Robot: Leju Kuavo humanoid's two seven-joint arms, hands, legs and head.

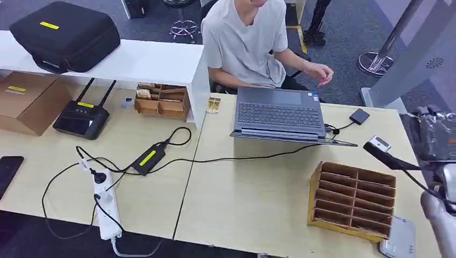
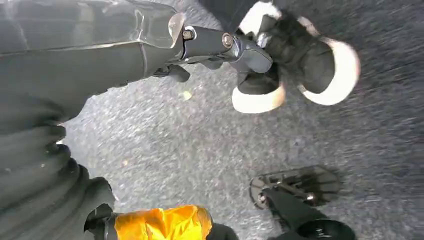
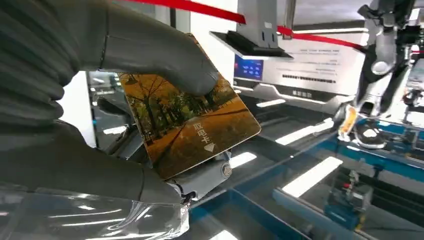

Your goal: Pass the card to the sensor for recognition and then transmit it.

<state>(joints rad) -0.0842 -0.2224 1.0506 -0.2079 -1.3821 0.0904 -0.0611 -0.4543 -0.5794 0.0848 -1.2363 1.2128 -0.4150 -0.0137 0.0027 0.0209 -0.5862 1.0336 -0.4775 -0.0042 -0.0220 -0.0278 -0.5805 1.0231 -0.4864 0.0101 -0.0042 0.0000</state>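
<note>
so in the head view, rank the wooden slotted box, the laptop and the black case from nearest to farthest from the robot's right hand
1. Wooden slotted box, on the table just beside the right hand, which holds the card.
2. Laptop, at mid-table in front of the seated person.
3. Black case, on the white shelf at the far left corner.

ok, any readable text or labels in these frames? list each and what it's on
"取电卡", with a small arrow mark beneath: on the card held in the right hand.
Yellow labels on the black case, cardboard box, router and power adapter: too small to read.
Blue screen and the white panel's text line: blurred.
</note>
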